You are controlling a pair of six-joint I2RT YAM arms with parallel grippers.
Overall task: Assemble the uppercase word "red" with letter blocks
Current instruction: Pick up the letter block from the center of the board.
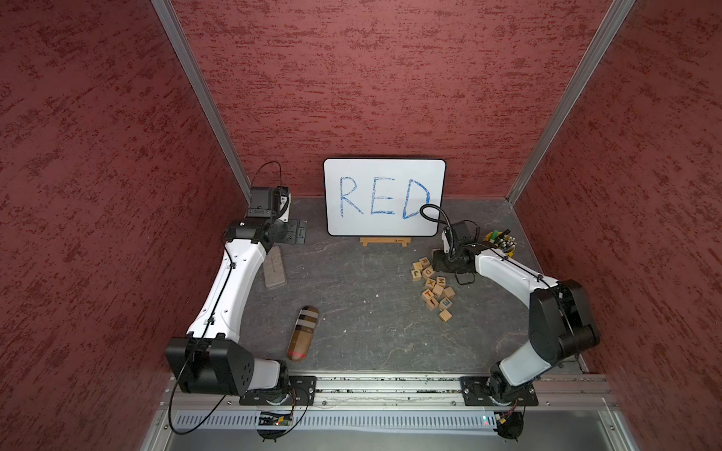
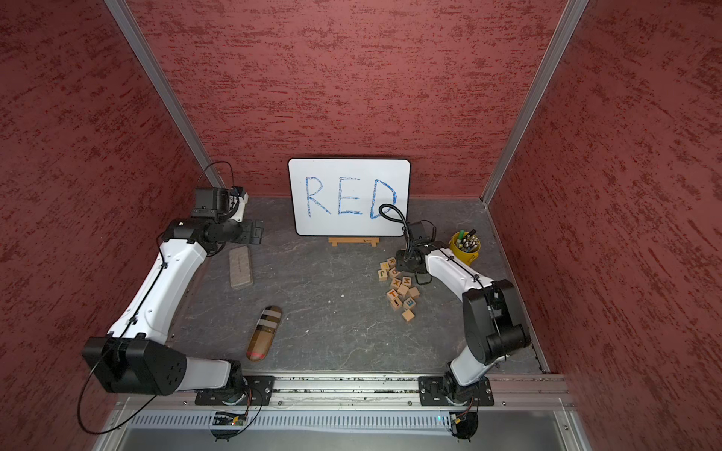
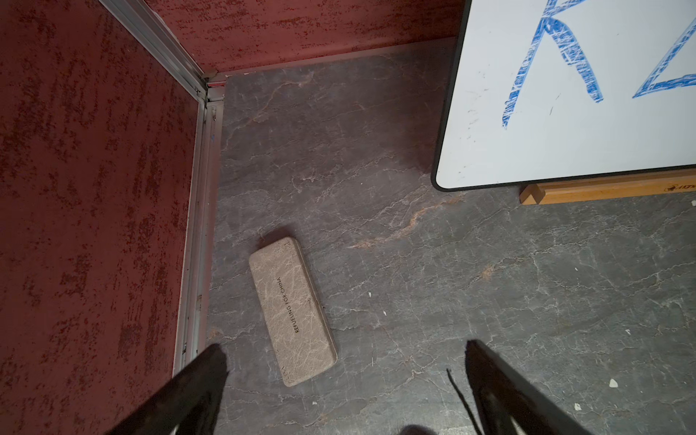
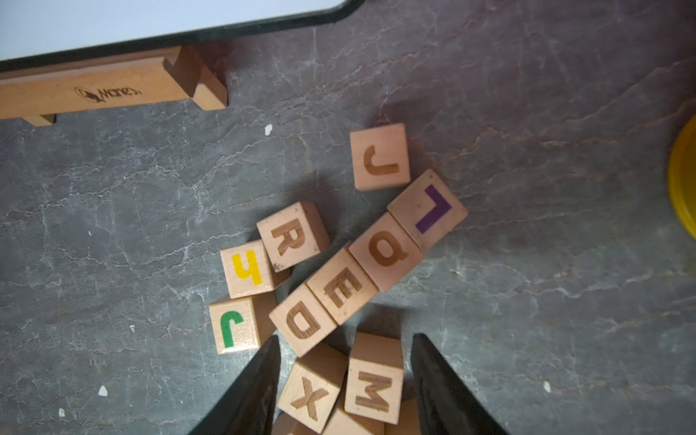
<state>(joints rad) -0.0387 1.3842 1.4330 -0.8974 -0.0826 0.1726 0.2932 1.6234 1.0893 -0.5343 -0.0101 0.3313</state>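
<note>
The right gripper [image 4: 345,338] is filling the near edge of the right wrist view, its two black fingers [image 4: 260,380] standing apart and straddling the X block [image 4: 310,389] and M block [image 4: 373,389] without clamping either. Just beyond its tips, the D block [image 4: 303,320] and E block [image 4: 342,288] are lying side by side and touching in a slanted row, and the R block [image 4: 293,237] is sitting just beside the E, all three face up on the grey table [image 4: 527,301]. In both top views the letter blocks [image 1: 431,287] are lying loosely scattered at the right side of the table, none of them in any container.

Behind the right arm, a yellow cup [image 2: 465,250] is standing upright and holding a bunch of markers [image 2: 467,240]. On the left side, a flat beige case [image 3: 292,310] is lying closed, and a brown striped pouch [image 1: 302,332] is lying near the front; what either holds cannot be seen.

The left gripper [image 3: 344,350] is hovering over bare table with its jaws spread wide, holding nothing. The whiteboard [image 1: 385,195] is leaning on its wooden stand [image 1: 385,242] at the back.
</note>
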